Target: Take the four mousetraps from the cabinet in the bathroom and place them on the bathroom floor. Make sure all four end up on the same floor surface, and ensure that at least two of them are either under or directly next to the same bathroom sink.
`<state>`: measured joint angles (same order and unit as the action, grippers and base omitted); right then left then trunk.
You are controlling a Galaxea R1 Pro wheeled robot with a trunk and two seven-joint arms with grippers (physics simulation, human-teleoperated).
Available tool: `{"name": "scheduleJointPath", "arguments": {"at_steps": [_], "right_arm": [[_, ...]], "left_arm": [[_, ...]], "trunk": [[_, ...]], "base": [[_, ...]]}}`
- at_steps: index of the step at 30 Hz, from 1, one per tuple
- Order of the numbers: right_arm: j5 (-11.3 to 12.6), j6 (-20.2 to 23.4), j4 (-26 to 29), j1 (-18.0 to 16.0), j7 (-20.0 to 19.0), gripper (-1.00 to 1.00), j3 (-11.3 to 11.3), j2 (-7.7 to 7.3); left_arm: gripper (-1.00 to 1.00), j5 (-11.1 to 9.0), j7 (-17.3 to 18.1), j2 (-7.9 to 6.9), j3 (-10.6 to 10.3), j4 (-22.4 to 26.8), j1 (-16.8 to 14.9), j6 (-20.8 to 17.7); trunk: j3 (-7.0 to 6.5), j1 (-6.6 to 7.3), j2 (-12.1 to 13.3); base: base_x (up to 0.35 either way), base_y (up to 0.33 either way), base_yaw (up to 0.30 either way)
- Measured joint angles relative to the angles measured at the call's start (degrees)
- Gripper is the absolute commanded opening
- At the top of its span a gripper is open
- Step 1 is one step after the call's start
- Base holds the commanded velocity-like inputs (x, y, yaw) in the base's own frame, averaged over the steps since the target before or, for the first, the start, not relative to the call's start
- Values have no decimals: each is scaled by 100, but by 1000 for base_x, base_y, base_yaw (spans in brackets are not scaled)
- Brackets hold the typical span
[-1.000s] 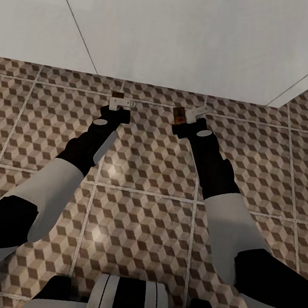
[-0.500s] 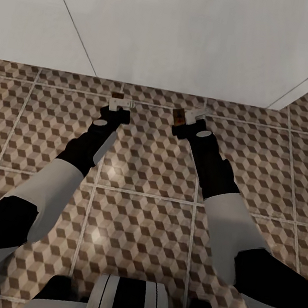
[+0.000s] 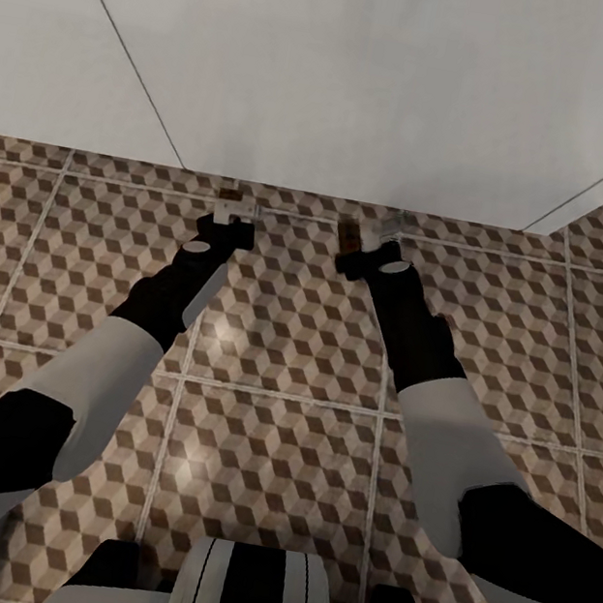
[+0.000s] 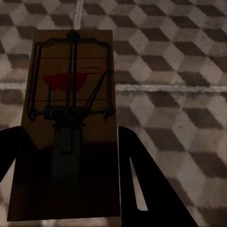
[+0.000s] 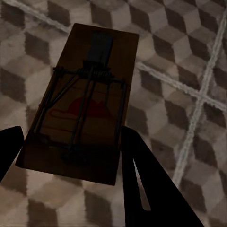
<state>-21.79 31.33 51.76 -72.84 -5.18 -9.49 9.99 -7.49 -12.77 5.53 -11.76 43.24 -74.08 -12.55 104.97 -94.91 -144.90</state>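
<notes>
Lengthwise along each claw, mousetraps (image 4: 71,118) (image 5: 80,104) over bathroom floor (image 3: 285,338).

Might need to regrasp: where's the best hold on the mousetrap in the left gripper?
Grip the mousetrap across its long wooden edges at the bare end behind the spring coil, as the left gripper seems to. Come from that end: the plate is flat, and the wire bar covers the other half.

Head view: both mousetraps, left (image 3: 229,195) and right (image 3: 349,232), are too small to resolve. Left wrist view: the mousetrap's (image 4: 71,94) near end is just inside the frame edge, which cuts off the dark fingers (image 4: 151,189).
</notes>
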Motion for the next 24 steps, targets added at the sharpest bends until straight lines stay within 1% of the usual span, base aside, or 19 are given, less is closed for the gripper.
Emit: {"name": "scheduleJointPath", "arguments": {"at_steps": [4,7,8,11,13,19,24], "right_arm": [[-5,-57,-384,0,119,-100,14,0],[-13,-264,-655,0,343,-100,27,1],[-18,-299,-691,0,401,-100,27,1],[-45,-405,-799,0,731,-100,27,1],[-42,-424,-818,-2,825,-100,24,1],[-39,-449,-837,-7,921,-100,22,1],[-37,-453,-841,-13,931,-100,22,1]], "left_arm": [[-100,0,3,3,0,0,8,0],[-100,0,-2,5,-3,0,10,0],[-100,1,-2,5,-4,0,10,0],[-100,1,-4,17,-8,8,10,0],[-100,1,-6,23,-8,22,10,0],[-100,-6,-13,33,-15,81,22,-5],[-100,-2,-13,38,-89,100,94,-8]], "trunk": [[0,0,0],[0,0,0],[0,0,0],[0,0,0],[0,0,0],[0,0,0],[0,0,0]], "base": [[1,0,0],[0,0,0],[0,0,0],[0,0,0],[0,0,0],[0,0,0],[0,0,0]]}}
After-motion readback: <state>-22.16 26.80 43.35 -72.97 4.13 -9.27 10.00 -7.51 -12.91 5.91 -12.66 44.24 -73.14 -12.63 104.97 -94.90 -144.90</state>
